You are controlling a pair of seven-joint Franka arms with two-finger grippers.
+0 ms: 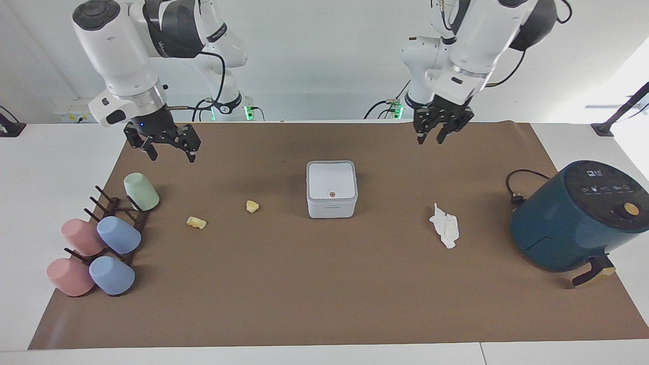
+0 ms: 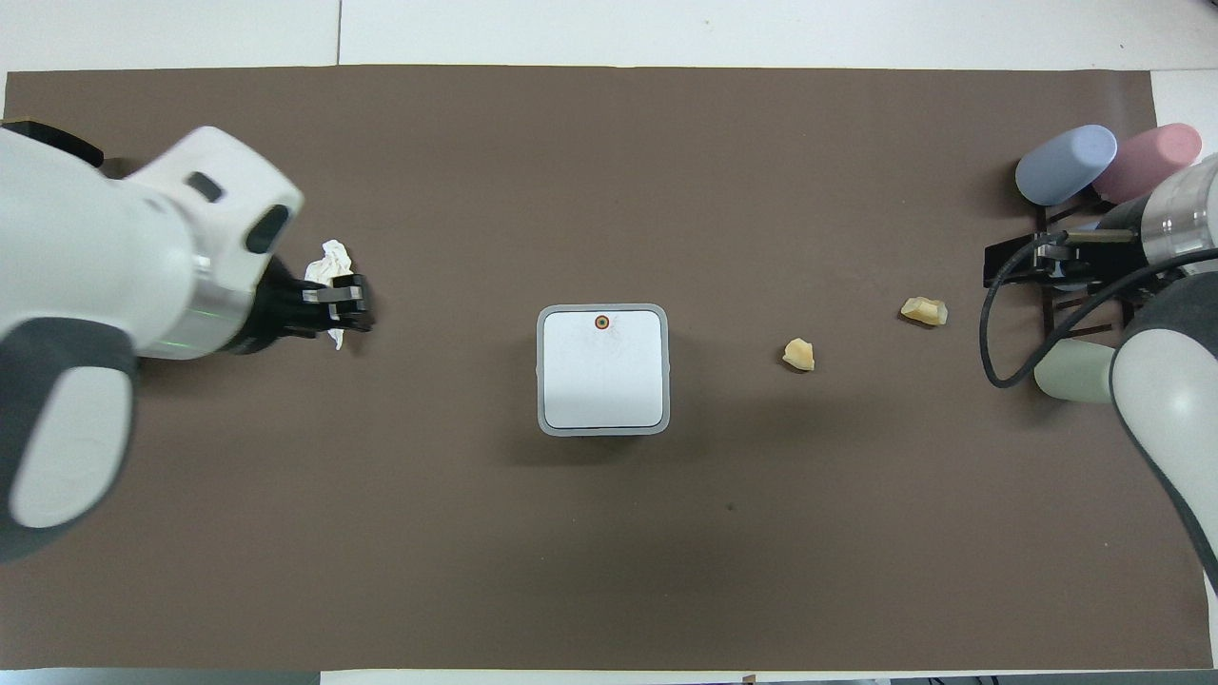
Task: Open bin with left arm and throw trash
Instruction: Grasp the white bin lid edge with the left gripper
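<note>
The white cube-shaped bin (image 1: 331, 188) (image 2: 602, 369) stands mid-mat with its lid down and the small round button (image 1: 332, 194) on top. Two pale yellow lumps (image 1: 252, 206) (image 1: 196, 222) lie toward the right arm's end. A crumpled white tissue (image 1: 445, 226) (image 2: 328, 262) lies toward the left arm's end. My left gripper (image 1: 430, 140) (image 2: 357, 306) hangs high over the mat between bin and tissue; it is empty, with a narrow gap between its fingertips. In the overhead view it covers part of the tissue. My right gripper (image 1: 170, 149) hangs open and empty above the cup rack.
A dark teal air fryer (image 1: 578, 215) with its cable stands at the left arm's end of the mat. A wooden rack with several pastel cups (image 1: 101, 238) (image 2: 1066, 164) sits at the right arm's end. The brown mat (image 1: 324, 294) covers most of the table.
</note>
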